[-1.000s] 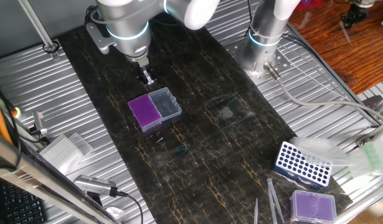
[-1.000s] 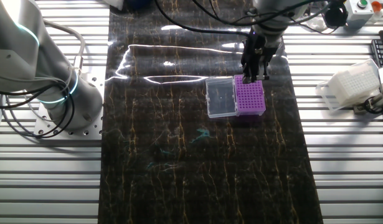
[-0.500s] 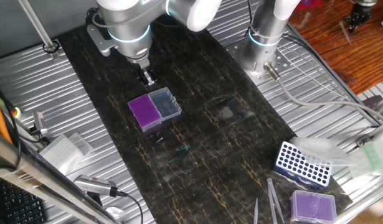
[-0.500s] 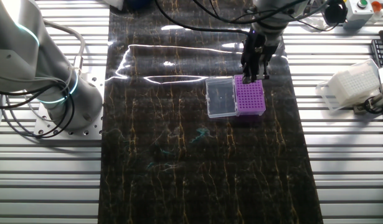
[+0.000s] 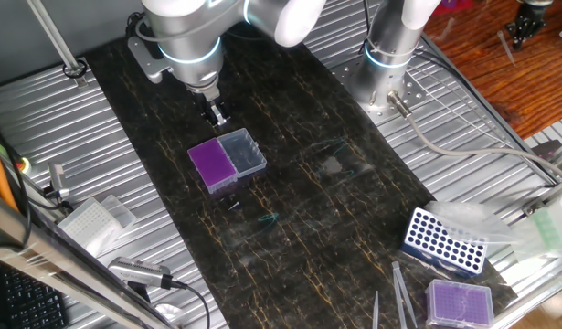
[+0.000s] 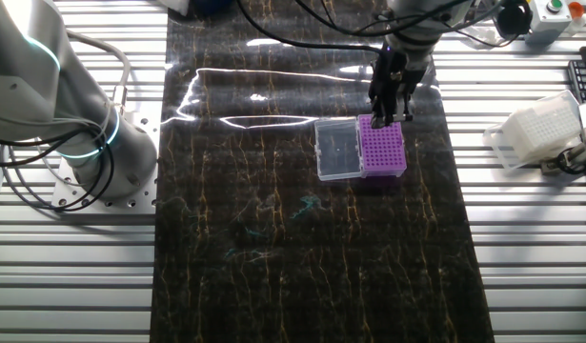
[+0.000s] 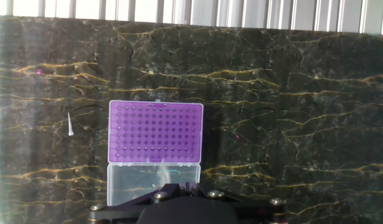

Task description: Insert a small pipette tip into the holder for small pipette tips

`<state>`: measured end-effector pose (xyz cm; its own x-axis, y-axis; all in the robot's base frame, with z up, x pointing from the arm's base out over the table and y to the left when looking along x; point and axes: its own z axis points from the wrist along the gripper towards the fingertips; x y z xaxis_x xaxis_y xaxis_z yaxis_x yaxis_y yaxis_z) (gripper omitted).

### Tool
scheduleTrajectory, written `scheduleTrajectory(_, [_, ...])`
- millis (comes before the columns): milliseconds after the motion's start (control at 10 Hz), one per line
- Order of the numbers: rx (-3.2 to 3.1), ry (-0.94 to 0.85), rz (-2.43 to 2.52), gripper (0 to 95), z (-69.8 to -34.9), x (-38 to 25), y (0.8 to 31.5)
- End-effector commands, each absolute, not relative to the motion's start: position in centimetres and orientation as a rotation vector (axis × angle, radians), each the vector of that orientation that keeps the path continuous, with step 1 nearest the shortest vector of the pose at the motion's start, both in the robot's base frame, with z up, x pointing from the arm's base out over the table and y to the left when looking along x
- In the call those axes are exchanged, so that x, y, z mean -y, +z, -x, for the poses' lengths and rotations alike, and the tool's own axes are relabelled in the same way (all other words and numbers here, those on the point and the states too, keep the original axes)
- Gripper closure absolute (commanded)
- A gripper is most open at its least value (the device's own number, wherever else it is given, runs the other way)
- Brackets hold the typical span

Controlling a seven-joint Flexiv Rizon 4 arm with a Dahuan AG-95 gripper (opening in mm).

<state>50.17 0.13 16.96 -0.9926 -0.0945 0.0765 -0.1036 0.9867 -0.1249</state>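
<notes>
The holder for small pipette tips has a purple gridded top (image 5: 211, 163) (image 6: 382, 148) (image 7: 156, 129) with its clear lid (image 5: 244, 153) (image 6: 336, 150) (image 7: 155, 180) joined alongside. My gripper (image 5: 217, 114) (image 6: 391, 114) (image 7: 189, 185) hangs well above the holder, jaws shut. A pale sliver (image 7: 161, 169) shows over the lid near the fingertips; I cannot tell whether it is held. One small pipette tip (image 7: 70, 124) lies on the mat beside the purple top. A teal glint shows further out on the mat.
A blue rack with round holes (image 5: 442, 239), a lidded purple box (image 5: 460, 302) and grey tweezers (image 5: 401, 292) sit at one corner. A white tip box (image 5: 90, 222) (image 6: 535, 129) stands off the mat. A second arm's base (image 5: 388, 64) (image 6: 78, 124) stands beside the mat.
</notes>
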Motion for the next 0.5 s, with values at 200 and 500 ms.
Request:
scheduleTrajectory(200, [3.060,0.201,-0.159,95.0,-50.14,-0.11,16.95])
scheduleTrajectory(500, [3.059,0.201,-0.172,95.0,-50.14,-0.11,16.95])
